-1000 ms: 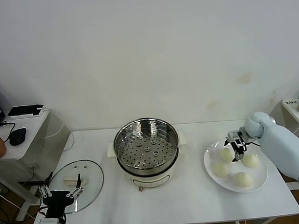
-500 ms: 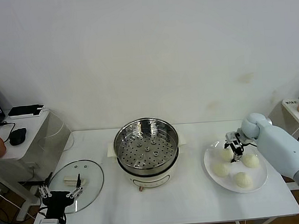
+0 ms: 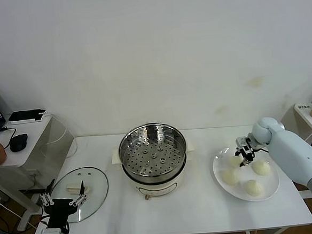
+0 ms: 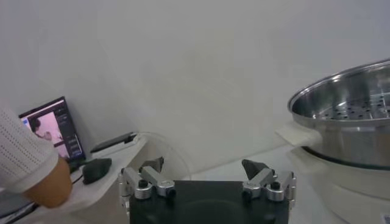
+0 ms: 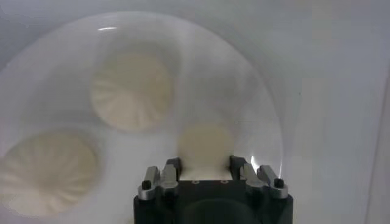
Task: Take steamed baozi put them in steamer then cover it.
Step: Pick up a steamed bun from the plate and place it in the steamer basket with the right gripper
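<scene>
right gripper [image 3: 245,154] bent over plate [image 3: 272,186], fingers clamping baozi [image 5: 206,143]

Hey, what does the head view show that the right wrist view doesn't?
Only the head view: the steamer, empty, the cover lying on the table, the left gripper open near it, and a fourth baozi.

Only the right wrist view: the right gripper shut on one baozi, seen close up.

Both: the white plate with baozi and the right gripper over it.
</scene>
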